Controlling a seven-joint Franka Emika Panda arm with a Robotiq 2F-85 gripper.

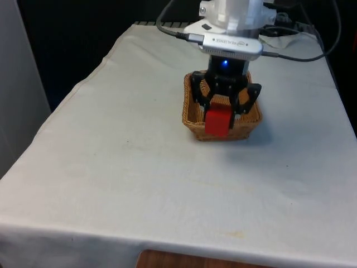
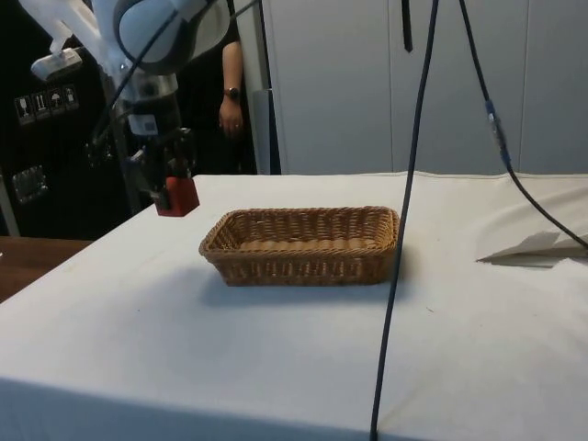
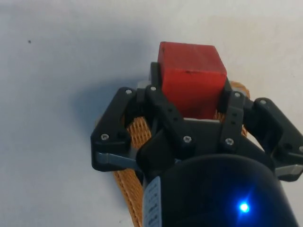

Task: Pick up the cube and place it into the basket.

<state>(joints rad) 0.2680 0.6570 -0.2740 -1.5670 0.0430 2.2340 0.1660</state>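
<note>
One red cube (image 2: 176, 196) sits clamped in the claw (image 2: 171, 188), raised above the tabletop (image 2: 110, 303); the basket (image 2: 303, 244) lies just beside, so the carry must cross its near rim.

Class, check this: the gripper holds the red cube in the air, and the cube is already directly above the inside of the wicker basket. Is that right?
Not quite. The gripper does hold the red cube in the air, but the side view shows it beside the wicker basket, beyond its end rim, over the white cloth, not above the inside.

Table under white cloth (image 1: 139, 167). Wicker basket (image 2: 303, 243) resting directly on cloth, toward far end, well clear of both side edges.
</note>
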